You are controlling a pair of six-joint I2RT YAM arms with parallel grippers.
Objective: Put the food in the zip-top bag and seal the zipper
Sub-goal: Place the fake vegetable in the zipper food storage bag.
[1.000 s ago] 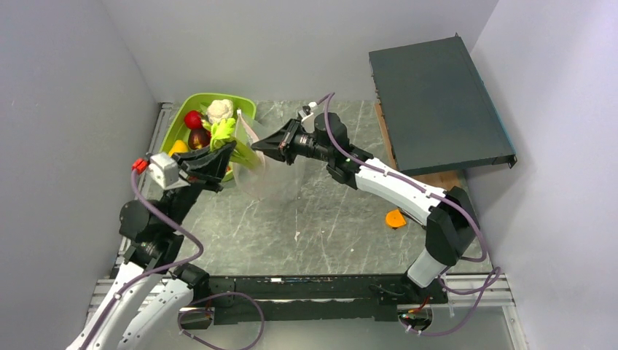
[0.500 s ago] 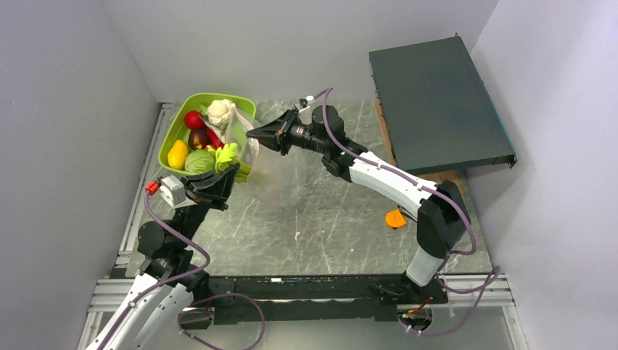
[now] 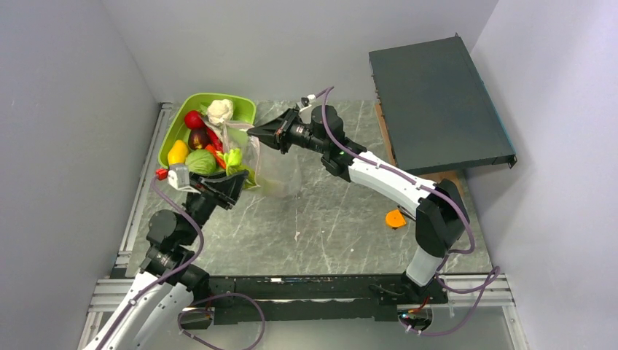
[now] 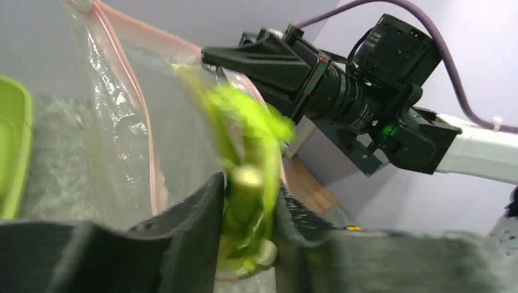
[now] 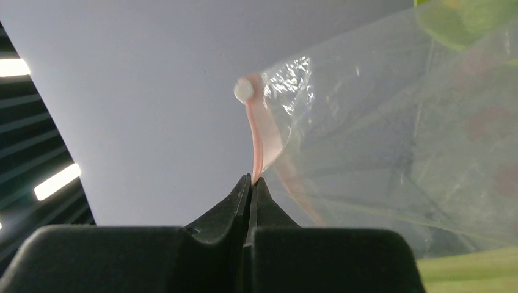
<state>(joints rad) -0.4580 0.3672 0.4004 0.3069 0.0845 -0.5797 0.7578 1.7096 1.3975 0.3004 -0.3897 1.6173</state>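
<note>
My right gripper (image 3: 253,133) (image 5: 251,178) is shut on the pink zipper (image 5: 259,140) and holds the clear zip-top bag (image 3: 280,171) (image 5: 397,140) up with its mouth toward the tray. A pale green leafy stalk (image 3: 234,158) (image 4: 244,128) stands between the fingers of my left gripper (image 3: 235,175) (image 4: 247,201) at the bag's mouth. The jaws are slightly apart around it and the stalk is blurred. More food lies in the lime-green tray (image 3: 244,108): a red piece (image 3: 193,119), a cauliflower (image 3: 220,110), a dark purple piece (image 3: 198,137), a yellow one (image 3: 177,152) and a green one (image 3: 200,161).
An orange disc (image 3: 395,218) lies on the marble table to the right. A dark flat panel (image 3: 437,106) leans at the back right. Grey walls close in on the left, back and right.
My left gripper has drawn back toward the near edge and carried the leafy stalk from over the tray to the bag's mouth. Its jaws have parted a little. The right gripper shifted slightly toward the back with the bag.
</note>
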